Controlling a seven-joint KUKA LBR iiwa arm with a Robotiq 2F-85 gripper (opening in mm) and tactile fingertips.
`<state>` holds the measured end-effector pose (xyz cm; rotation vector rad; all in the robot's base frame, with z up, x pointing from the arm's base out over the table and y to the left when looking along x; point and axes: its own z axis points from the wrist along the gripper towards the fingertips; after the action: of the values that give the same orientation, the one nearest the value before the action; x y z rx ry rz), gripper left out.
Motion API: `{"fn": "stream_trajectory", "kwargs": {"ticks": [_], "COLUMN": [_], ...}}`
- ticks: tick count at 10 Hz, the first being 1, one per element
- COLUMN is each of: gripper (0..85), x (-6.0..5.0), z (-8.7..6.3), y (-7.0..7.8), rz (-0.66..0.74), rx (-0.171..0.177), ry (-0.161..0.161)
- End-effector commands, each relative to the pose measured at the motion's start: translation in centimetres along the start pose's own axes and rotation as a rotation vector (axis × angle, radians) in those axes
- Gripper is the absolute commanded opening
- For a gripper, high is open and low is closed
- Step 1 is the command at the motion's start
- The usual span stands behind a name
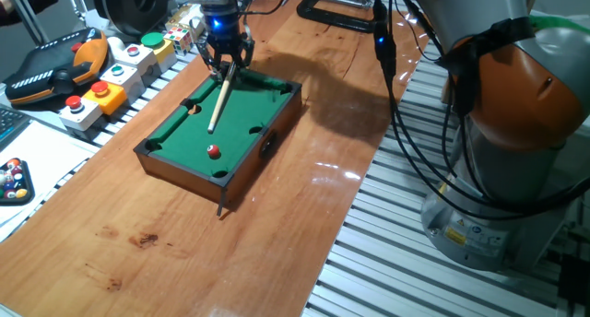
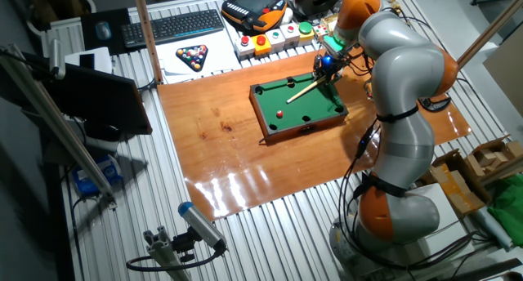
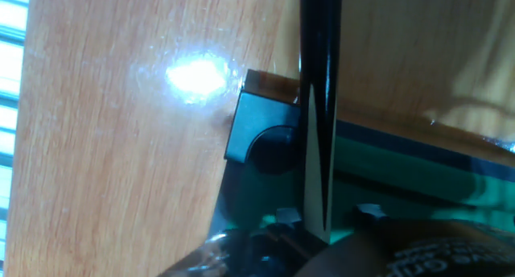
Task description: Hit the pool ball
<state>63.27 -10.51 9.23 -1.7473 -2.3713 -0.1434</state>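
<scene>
The pool ball is tiny, glossy and red, and lies on the green felt of the miniature pool table near its front end. It also shows in the other fixed view. My gripper hangs over the table's far end, closing on a pale wooden cue stick. The cue slants down toward the ball, and its tip stops a short way behind it. In the hand view the cue runs up the frame past a black corner pocket; the ball is out of sight there.
A black triangle rack of multicoloured balls lies on paper left of the wooden board. Button boxes and a teach pendant stand behind the table. The robot's base and cables are at the right.
</scene>
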Motion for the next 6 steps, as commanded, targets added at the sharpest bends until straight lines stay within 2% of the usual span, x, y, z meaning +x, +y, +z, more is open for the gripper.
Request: {"fn": "stream_trajectory", "kwargs": {"ticks": [1, 4, 6], "gripper": [1.0, 0.7, 0.7], "x": [0.0, 0.2, 0.9], "z": [-0.1, -0.4, -1.6], "y": [0.0, 0.0, 0.1], "rz": [-0.012, -0.019, -0.032], "rx": [0.001, 0.009, 0.013], "ry": [0.000, -0.004, -0.010]}}
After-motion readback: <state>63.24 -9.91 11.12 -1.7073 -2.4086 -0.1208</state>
